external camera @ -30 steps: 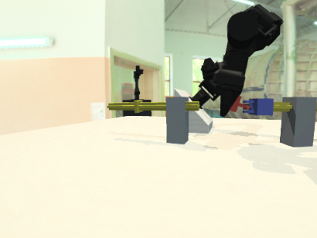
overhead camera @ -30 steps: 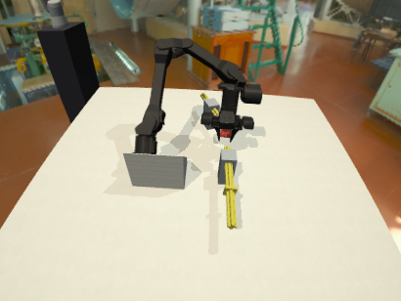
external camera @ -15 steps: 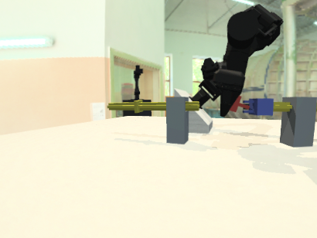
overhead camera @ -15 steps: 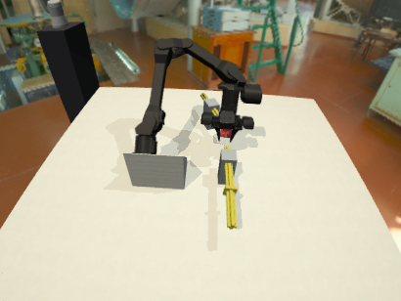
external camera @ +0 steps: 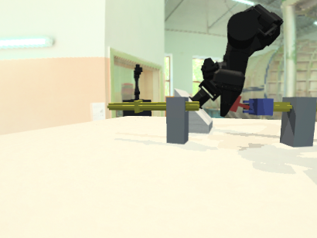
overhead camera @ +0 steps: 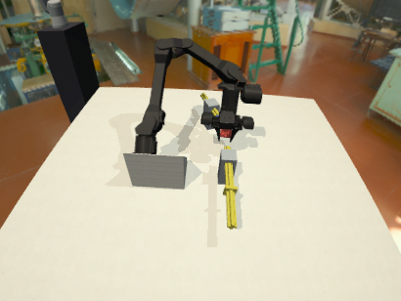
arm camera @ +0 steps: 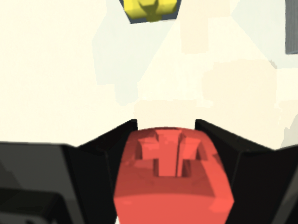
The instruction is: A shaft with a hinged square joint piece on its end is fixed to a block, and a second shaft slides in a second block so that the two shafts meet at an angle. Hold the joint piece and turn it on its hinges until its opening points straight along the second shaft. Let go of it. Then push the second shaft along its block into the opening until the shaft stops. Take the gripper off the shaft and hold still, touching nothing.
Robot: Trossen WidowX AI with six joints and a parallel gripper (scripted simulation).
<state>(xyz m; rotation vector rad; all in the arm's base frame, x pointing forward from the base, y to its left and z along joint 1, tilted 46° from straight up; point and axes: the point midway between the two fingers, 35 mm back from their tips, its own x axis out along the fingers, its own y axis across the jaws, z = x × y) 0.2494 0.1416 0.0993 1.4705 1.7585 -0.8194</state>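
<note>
The black two-finger jaws [overhead camera: 225, 138] [external camera: 229, 112] were clamped on the red square joint piece [overhead camera: 226, 133] [external camera: 235, 104] [arm camera: 170, 187], one finger either side, cross-shaped opening showing between the fingertips in the wrist view. Blue square hinge part [external camera: 261, 107] sat just behind the piece, away from the sliding shaft, on the fixed yellow shaft [overhead camera: 215, 111] [external camera: 281, 107] from the far grey block [overhead camera: 211, 106] [external camera: 302, 121]. Ahead of the jaws, apart from them: near grey block [overhead camera: 229, 155] [external camera: 177, 120] on the pale surface [overhead camera: 147, 235] [external camera: 116, 178], carrying the sliding yellow ribbed shaft [overhead camera: 231, 205] [external camera: 148, 105] [arm camera: 152, 7], not yet in the opening. Step judged: turning/aligning the joint. In the exterior view the red piece looked tilted; exact alignment, cannot tell. Risks: release with the opening off-line, and the shaft end would likely hit the rim and jam or swing the piece. Pulling or twisting off the hinge axes could strain the joint. Fingers dragging on opening or retreat could undo the angle. Later, a sideways push could bind the shaft in its block.
</note>
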